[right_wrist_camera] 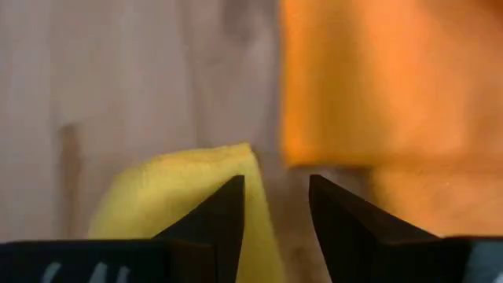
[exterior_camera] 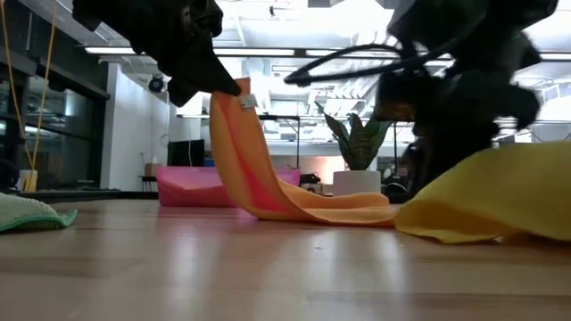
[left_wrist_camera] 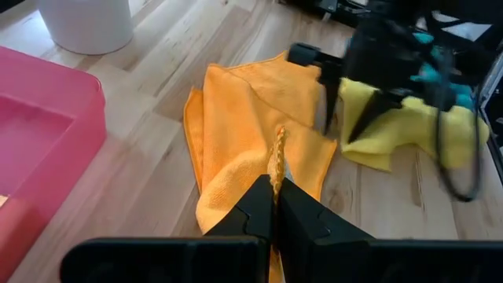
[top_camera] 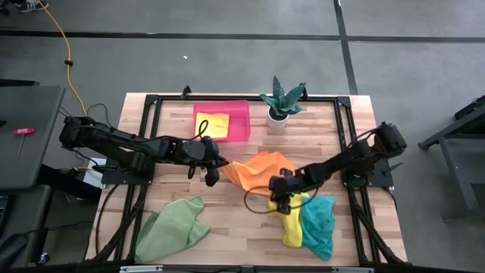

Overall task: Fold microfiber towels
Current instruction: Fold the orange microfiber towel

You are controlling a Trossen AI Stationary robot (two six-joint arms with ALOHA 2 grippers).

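a: where are you in the fold?

b: you're working the soft orange microfiber towel (top_camera: 258,168), which lies mid-bench. your left tool (left_wrist_camera: 275,206) is clamped shut on one corner of it and holds that corner up off the wooden bench (top_camera: 227,220), while the rest trails down onto the wood. i'd judge this is the lift before the fold-over.

a: and the right tool?

b: your right tool (right_wrist_camera: 275,206) hovers low at the seam where the orange towel meets the crumpled yellow microfiber towel (top_camera: 292,224), toward the bench's near right corner. its fingers stand apart with an edge of the yellow towel between them. the next move, i think, calls for it to take the orange edge only, not the yellow one just beside it.

a: what does each view add?

b: the low view shows the raised corner hanging clear of the bench, which the high view flattens. the high view places the teal microfiber towel (top_camera: 322,224) against the yellow one, the light green microfiber towel (top_camera: 174,227) at the near left corner, and the rigid pink rectangular tray (top_camera: 241,110) at the far edge with a folded yellow cloth (top_camera: 214,123) inside.
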